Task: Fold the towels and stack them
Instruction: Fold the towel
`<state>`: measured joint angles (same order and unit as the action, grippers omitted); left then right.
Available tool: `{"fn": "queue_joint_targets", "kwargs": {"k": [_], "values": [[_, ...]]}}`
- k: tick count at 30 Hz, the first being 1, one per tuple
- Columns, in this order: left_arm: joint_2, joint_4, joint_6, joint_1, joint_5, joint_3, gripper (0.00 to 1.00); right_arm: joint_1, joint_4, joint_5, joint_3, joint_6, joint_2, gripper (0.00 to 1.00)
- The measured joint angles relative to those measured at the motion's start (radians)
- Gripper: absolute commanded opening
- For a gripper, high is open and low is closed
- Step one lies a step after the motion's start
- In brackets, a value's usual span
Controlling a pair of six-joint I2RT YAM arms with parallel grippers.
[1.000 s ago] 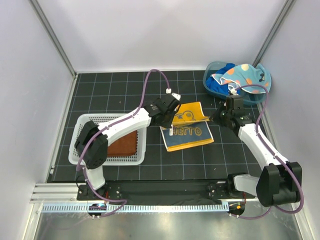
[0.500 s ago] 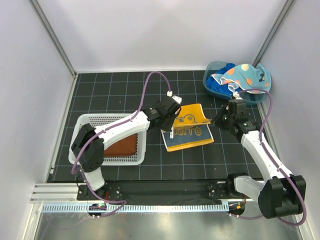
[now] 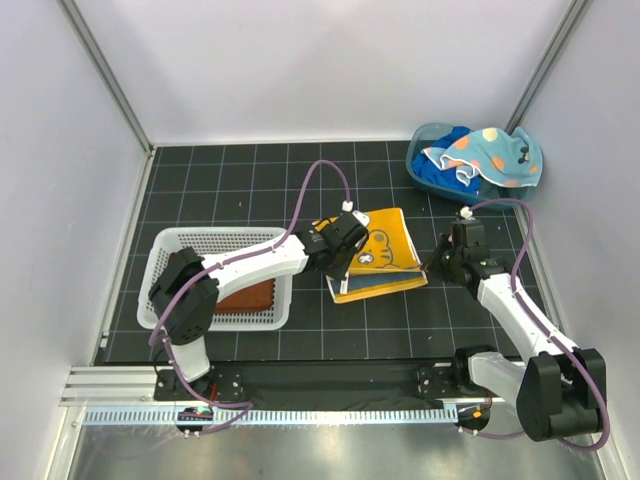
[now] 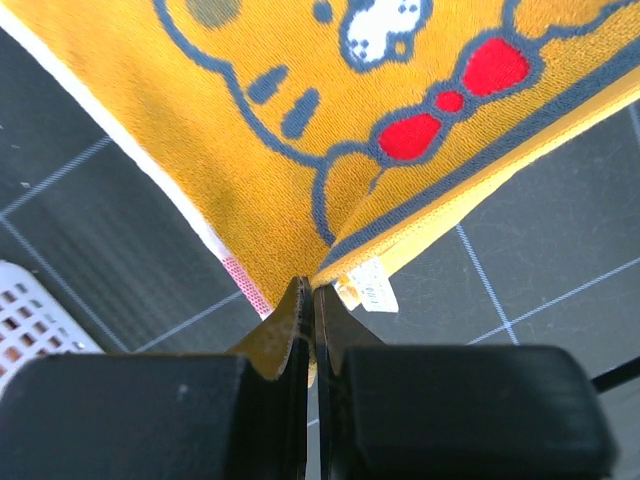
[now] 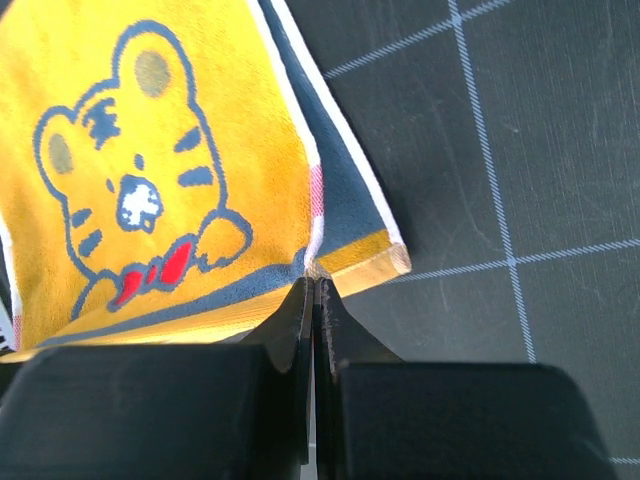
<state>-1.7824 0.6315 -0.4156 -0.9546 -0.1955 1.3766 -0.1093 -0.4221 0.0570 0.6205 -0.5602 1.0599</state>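
Note:
The yellow-orange towel (image 3: 385, 250) with a tiger print lies folded on the black mat at centre. My left gripper (image 3: 338, 265) is shut on its near left corner (image 4: 300, 255). My right gripper (image 3: 432, 262) is shut on its near right corner (image 5: 330, 255). The rust-brown towel (image 3: 245, 296) lies folded in the white mesh basket (image 3: 215, 240). The spotted light blue towel (image 3: 485, 152) and the royal blue towel (image 3: 445, 170) sit heaped in the blue tub (image 3: 421, 135) at back right.
The basket stands at the left of the mat, close to the left arm. The tub is in the back right corner by the wall. Black gridded mat (image 3: 240, 180) lies behind the towel.
Both grippers have drawn the raised top layer of the yellow-orange towel toward the near edge, so the fold now covers the lettering and lies flatter.

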Motion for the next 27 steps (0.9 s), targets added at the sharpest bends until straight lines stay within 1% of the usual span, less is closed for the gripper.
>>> {"fn": "queue_joint_targets", "kwargs": {"k": [8, 13, 19, 24, 26, 27], "values": [[-0.031, -0.014, -0.007, -0.022, 0.009, -0.021, 0.05, 0.0, 0.005, -0.024, -0.023, -0.004, -0.002, 0.01], [-0.029, -0.021, -0.008, -0.023, 0.009, -0.021, 0.05, 0.0, -0.029, -0.034, 0.017, -0.003, -0.014, 0.01], [-0.021, -0.029, -0.008, -0.023, 0.01, -0.021, 0.06, 0.0, -0.032, -0.043, 0.047, -0.003, -0.045, 0.01], [-0.021, -0.042, -0.01, -0.025, 0.021, -0.04, 0.12, 0.0, -0.013, -0.048, 0.003, -0.004, -0.045, 0.01], [-0.022, -0.04, -0.011, -0.027, 0.03, -0.052, 0.19, 0.0, -0.011, -0.056, -0.03, -0.004, -0.044, 0.01], [-0.023, -0.039, -0.011, -0.029, 0.033, -0.06, 0.23, 0.001, -0.013, -0.062, -0.043, -0.004, -0.043, 0.03]]}}
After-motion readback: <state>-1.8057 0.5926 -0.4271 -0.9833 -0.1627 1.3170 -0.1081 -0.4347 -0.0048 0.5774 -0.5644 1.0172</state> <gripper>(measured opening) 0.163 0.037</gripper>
